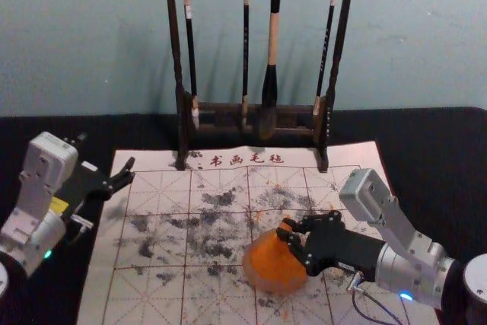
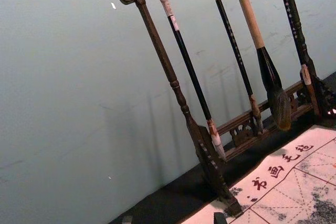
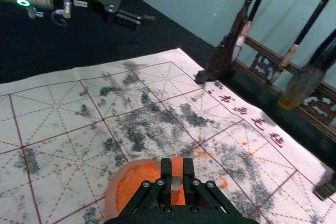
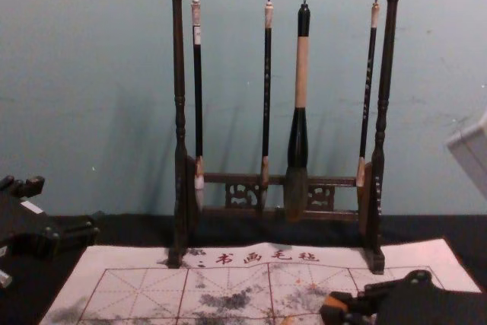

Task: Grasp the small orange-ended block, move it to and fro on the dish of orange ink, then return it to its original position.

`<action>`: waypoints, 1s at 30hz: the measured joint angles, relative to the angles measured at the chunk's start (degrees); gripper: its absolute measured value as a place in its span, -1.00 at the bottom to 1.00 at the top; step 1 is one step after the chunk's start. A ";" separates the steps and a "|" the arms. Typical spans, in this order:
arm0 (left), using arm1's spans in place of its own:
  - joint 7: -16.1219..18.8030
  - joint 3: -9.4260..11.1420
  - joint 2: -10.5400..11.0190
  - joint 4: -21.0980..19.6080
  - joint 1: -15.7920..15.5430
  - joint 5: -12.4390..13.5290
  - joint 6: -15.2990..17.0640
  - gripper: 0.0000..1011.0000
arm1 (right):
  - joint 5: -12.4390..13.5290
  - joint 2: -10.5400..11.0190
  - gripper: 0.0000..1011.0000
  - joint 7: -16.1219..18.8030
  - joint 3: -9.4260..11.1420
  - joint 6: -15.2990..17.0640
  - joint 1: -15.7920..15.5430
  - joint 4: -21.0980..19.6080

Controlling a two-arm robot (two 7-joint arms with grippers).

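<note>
Over the far-right part of the dish of orange ink [image 1: 266, 268], my right gripper [image 1: 287, 228] is shut on the small orange-ended block. In the right wrist view the block [image 3: 177, 167] stands between the fingertips of the right gripper [image 3: 177, 178], its orange end up, with the ink dish [image 3: 131, 182] behind and below it. Whether its lower end touches the ink is hidden. The chest view has the block [image 4: 335, 304] at the bottom, held by the right gripper [image 4: 344, 306]. My left gripper [image 1: 132, 171] is parked, open and holding nothing, by the mat's far left corner; its fingertips edge into the left wrist view [image 2: 173, 219].
A dark wooden rack [image 1: 259, 108] with several hanging brushes [image 4: 303, 74] stands at the mat's far edge, ahead of the dish. The ink-stained calligraphy mat [image 1: 152, 226] lies on a black table [image 1: 434, 157], with a wall behind.
</note>
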 joint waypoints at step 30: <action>0.00 0.00 0.00 0.00 0.00 0.00 0.00 0.98 | 1.79 2.65 -0.83 0.94 2.06 1.59 -3.76 -4.50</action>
